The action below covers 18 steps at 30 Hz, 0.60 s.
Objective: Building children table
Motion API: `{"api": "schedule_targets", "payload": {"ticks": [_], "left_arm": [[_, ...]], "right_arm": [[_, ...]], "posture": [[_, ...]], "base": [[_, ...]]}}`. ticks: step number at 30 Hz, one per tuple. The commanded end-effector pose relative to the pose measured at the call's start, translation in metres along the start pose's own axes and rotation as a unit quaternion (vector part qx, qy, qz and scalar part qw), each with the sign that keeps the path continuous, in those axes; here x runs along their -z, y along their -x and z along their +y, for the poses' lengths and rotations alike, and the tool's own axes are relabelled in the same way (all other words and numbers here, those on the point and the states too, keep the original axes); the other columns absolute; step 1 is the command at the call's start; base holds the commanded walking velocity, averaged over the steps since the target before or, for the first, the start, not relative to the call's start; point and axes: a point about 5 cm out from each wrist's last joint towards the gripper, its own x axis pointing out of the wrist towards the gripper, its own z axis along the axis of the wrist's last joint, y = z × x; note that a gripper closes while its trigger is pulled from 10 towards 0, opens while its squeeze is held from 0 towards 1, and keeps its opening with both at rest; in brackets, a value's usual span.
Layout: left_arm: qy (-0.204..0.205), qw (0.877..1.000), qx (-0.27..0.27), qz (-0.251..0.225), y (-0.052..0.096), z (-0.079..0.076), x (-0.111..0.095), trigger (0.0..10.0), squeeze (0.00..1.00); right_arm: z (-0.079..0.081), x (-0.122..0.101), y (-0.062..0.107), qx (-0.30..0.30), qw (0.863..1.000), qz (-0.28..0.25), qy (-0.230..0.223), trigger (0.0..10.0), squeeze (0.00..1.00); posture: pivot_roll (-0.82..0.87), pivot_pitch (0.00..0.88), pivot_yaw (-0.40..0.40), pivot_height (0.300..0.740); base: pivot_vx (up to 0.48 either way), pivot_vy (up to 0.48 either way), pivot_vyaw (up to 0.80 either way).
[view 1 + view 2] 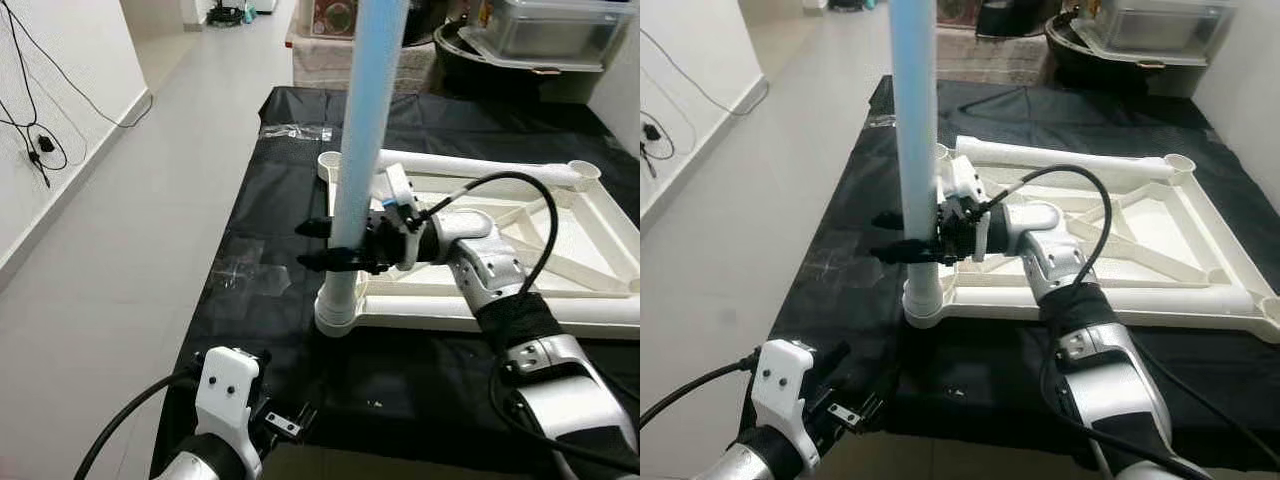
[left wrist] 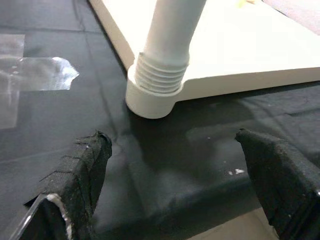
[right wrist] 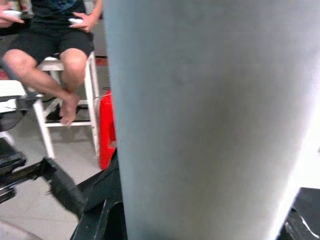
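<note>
**Currently: leg upright in corner socket, thread engagement unconfirmed**

The white table frame is laid upside down on the black cloth covering the counter. A pale blue table leg is stood upright in the frame's near-left corner socket. The right hand is closed around the leg just above the socket, its two black fingers clamped on either side. The left hand is held low at the near edge of the counter; in its wrist view the fingers are spread wide with nothing between them, pointed at the socket.

Risks, as judged:
- Exposed threads are seen above the socket rim, so the leg is probably not fully seated. If it is turned off-axis, cross-threading is likely.
- The frame is not held down. Torque from the right hand could drag or spin it on the cloth.
- The grip is low on a tall leg; if it is released early, the leg may tip.
- The cloth may bunch under the socket.

A seated person is noted in the right wrist view. Clear plastic wrapping lies on the cloth, left of the leg.

No brand, label or legible writing is found in any view.
</note>
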Motion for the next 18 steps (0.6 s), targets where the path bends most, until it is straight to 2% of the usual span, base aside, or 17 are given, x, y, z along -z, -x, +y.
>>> {"api": "schedule_targets", "payload": {"ticks": [1,4,8,14,18], "left_arm": [[-0.001,1.0,-0.004,0.016,0.0,0.001,0.006,10.0,0.0],[-0.003,1.0,-0.005,0.015,-0.002,0.002,0.006,10.0,0.0],[-0.007,1.0,-0.006,0.013,-0.004,0.005,0.006,10.0,0.0],[-0.012,1.0,-0.008,0.01,-0.007,0.008,0.005,10.0,0.0],[-0.018,1.0,-0.009,0.008,-0.009,0.011,0.005,10.0,0.0]], "right_arm": [[0.006,0.043,0.001,0.05,0.994,0.064,-0.069,10.0,0.0],[0.007,0.046,0.003,0.097,0.99,0.043,-0.094,10.0,0.0],[0.007,0.047,0.006,0.147,0.983,0.021,-0.103,10.0,0.0],[0.007,0.047,0.01,0.208,0.972,0.007,-0.11,10.0,0.0],[0.007,0.042,0.009,0.248,0.964,0.0,-0.096,10.0,0.0]], "posture": [[0.17,0.194,-0.053,0.74],[0.16,0.184,-0.05,0.74],[0.16,0.176,-0.049,0.74],[0.16,0.168,-0.046,0.74],[0.16,0.16,-0.041,0.74]], "base": [[0.0,0.0,0.0],[0.0,0.0,0.0],[0.0,0.0,0.0],[0.0,0.0,0.0],[0.0,0.0,0.0]]}}
